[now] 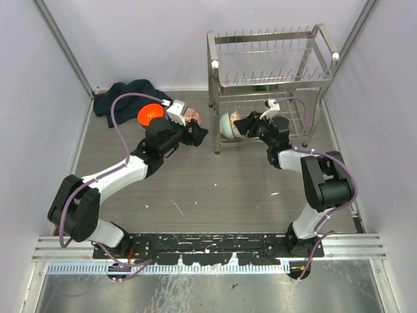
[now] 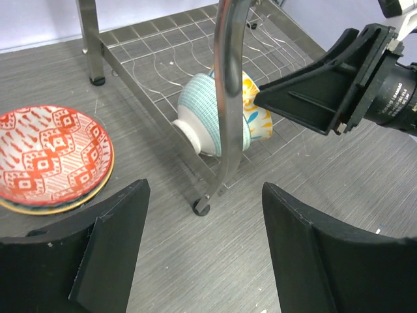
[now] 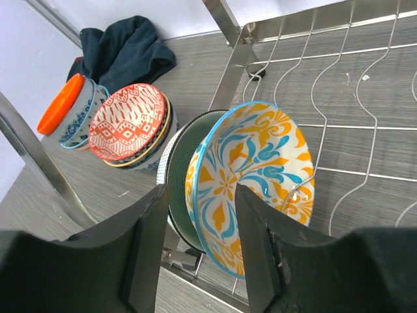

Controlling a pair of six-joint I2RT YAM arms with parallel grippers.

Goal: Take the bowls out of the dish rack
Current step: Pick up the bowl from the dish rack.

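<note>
Two bowls stand on edge in the lower tier of the dish rack [image 1: 273,59]: a yellow-and-blue floral bowl [image 3: 260,156] and, behind it, a teal-lined bowl [image 3: 179,163] with a striped outside [image 2: 199,111]. My right gripper [image 3: 202,195] reaches into that tier. Its jaws straddle the bowls' rims, one finger inside the floral bowl and the other outside the teal one with a gap showing. A red patterned bowl [image 2: 49,153] tops a stack on the table, and an orange bowl [image 1: 150,115] sits to the left of it. My left gripper [image 2: 205,215] hangs open and empty over the table by the rack's front-left leg [image 2: 228,98].
A dark blue cloth [image 1: 127,94] lies bunched at the back left, behind the unloaded bowls. The rack's upper tier [image 1: 270,45] carries rows of upright prongs and overhangs my right arm. Walls close in on both sides.
</note>
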